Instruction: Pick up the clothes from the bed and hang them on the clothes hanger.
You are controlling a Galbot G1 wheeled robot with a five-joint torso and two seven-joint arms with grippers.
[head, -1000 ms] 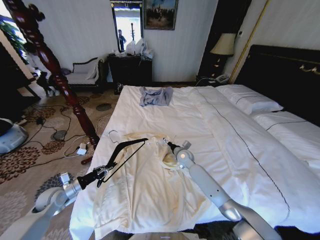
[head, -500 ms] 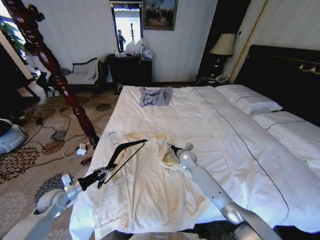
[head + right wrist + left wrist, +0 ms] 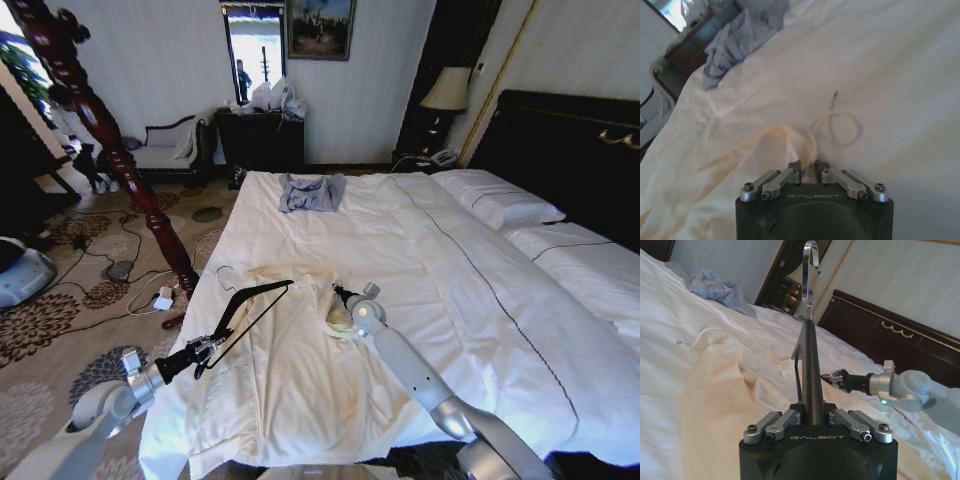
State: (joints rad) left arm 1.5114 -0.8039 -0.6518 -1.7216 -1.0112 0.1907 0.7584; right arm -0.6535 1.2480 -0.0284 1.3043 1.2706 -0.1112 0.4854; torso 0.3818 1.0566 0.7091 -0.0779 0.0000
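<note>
The cream clothes (image 3: 300, 380) lie spread flat on the near left part of the bed (image 3: 450, 250). My right gripper (image 3: 340, 294) sits at the collar and is shut on a fold of the cream fabric (image 3: 790, 140), as the right wrist view (image 3: 807, 167) shows. My left gripper (image 3: 207, 347) hovers over the bed's left edge, shut on one end of the black clothes hanger (image 3: 250, 305). The hanger's silvery hook (image 3: 226, 272) points away from me. In the left wrist view the hanger (image 3: 809, 365) rises straight out of the shut left gripper (image 3: 812, 412), above the clothes (image 3: 715, 385).
A small grey-blue garment (image 3: 311, 192) lies crumpled at the far end of the bed. A white cord loop (image 3: 836, 125) rests on the sheet just past the collar. A dark carved bedpost (image 3: 110, 140) and cables on the carpet are to the left. Pillows (image 3: 500, 205) and the black headboard are on the right.
My right gripper has shifted slightly at the collar, first a little toward me, then back. The left arm and hanger have barely moved.
</note>
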